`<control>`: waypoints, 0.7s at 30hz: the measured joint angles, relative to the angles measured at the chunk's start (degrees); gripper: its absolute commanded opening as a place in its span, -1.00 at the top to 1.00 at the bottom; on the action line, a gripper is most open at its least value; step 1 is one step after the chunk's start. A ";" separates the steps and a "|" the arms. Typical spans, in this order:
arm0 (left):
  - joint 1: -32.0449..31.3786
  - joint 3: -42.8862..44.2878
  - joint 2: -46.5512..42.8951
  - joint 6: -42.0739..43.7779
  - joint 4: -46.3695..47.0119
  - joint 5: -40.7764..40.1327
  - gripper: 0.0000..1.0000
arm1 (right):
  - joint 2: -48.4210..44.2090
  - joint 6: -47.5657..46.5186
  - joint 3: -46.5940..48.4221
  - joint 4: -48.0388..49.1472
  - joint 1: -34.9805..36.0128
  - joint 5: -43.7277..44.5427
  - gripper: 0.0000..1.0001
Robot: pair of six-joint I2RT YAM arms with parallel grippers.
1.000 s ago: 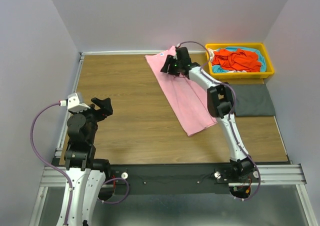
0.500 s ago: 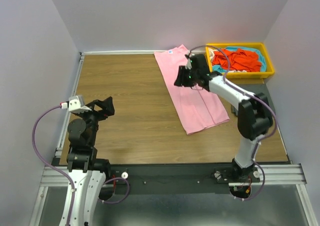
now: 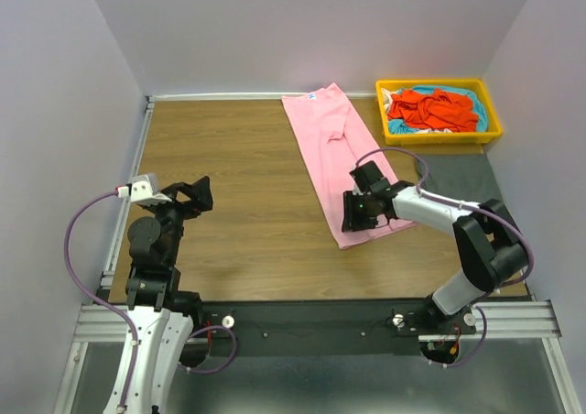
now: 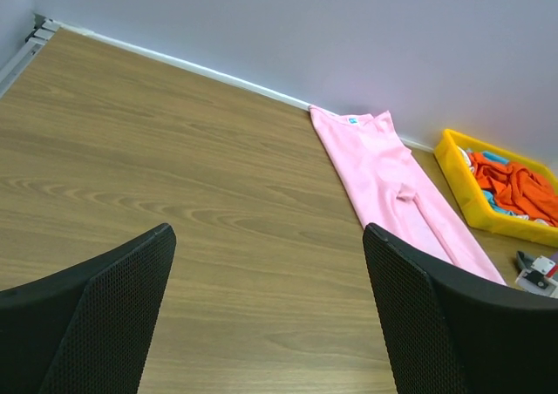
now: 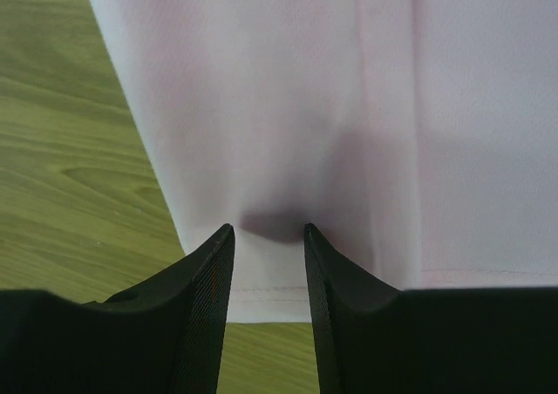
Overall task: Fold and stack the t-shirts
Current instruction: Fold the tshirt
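Note:
The light pink t-shirt [image 3: 341, 162] lies as a long folded strip on the table, also seen in the left wrist view [image 4: 392, 183]. My right gripper [image 3: 355, 214] sits low over its near hem [image 5: 331, 106], jaws a narrow gap apart, with flat cloth between the fingertips [image 5: 268, 234]. The dark grey t-shirt [image 3: 465, 183] lies folded at the right. The orange-red t-shirt [image 3: 428, 110] and the turquoise t-shirt [image 3: 477, 103] are bunched in the yellow tray. My left gripper [image 3: 190, 197] is open and empty over bare wood [image 4: 268, 237] at the left.
The yellow tray [image 3: 441, 137] stands at the back right corner, also visible in the left wrist view [image 4: 457, 178]. Walls close the table at the back and both sides. The wooden table [image 3: 229, 167] spreads between the two arms.
My right gripper has travelled from the pink shirt's far end down its length to the near hem. The shirt's far end has shifted right and lies flat. The left arm barely moved.

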 measured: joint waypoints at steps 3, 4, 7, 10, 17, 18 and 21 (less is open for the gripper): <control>-0.42 0.00 0.02 0.00 0.39 -0.02 -0.91 | 0.11 1.88 -0.20 0.09 2.99 0.46 0.11; -0.59 0.00 0.11 0.00 0.46 -0.02 -0.91 | 0.28 2.73 -0.09 0.28 4.24 0.48 0.11; -1.27 0.00 0.46 -0.04 0.42 -0.11 -0.91 | 2.40 5.31 1.86 0.57 8.72 0.74 0.11; -2.27 0.00 0.42 -0.07 0.44 -0.28 -0.93 | 5.44 7.32 5.09 0.85 12.81 0.81 0.10; -6.45 0.00 0.37 -0.04 0.33 -0.79 -0.97 | 14.16 11.39 15.67 0.81 19.30 0.76 0.09; -6.97 0.00 0.42 -0.04 0.35 -0.83 -0.97 | 15.19 11.85 17.05 0.83 19.85 0.74 0.07; -9.25 0.02 1.29 -0.07 0.28 -0.87 -0.96 | 16.41 12.61 19.56 0.15 20.28 0.70 0.04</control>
